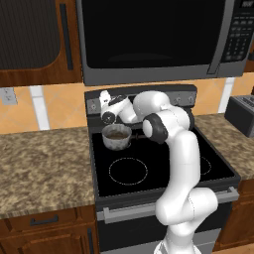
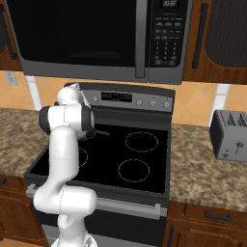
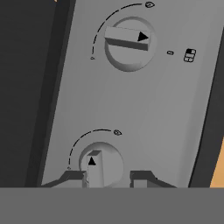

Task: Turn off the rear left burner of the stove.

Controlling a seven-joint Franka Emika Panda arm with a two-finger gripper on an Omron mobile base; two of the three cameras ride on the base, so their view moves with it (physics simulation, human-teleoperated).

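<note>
Left base view: brown speckled desk (image 1: 39,163) at 9 o'clock, black glass stove (image 1: 149,173) in the middle, microwave (image 1: 154,39) at 12 o'clock above it. The rear left burner (image 1: 117,145) sits under a small steel saucepan (image 1: 116,136) with dark contents, at the 10 o'clock corner of the glass top. The white arm (image 1: 181,163) rises from 5 o'clock, bends over the stove, wrist reaching to the grey back panel (image 1: 139,94). Tool (image 1: 105,99) is at the panel's left end, just above and behind the saucepan, so the burner lies at about 6 o'clock below the tool. A toaster (image 1: 243,114) stands at 3 o'clock on the right desk.

Right base view: the arm covers the stove's left side; the panel shows a display (image 2: 116,96) and three knobs (image 2: 159,102) at its right end.

Hand view: the panel is close up. Upper knob (image 3: 128,43) at 12 o'clock, its bar lying crosswise, arrow pointing to 3 o'clock. Lower knob (image 3: 99,164) at 6 o'clock, bar upright, arrow pointing to 12 o'clock. Tool (image 3: 107,177) straddles the lower knob: left fingertip (image 3: 72,177) against the bar's left side, right fingertip at 5 o'clock standing a little apart from the bar. Jaws are narrow around the bar; cannot tell if the grip is firm.
</note>
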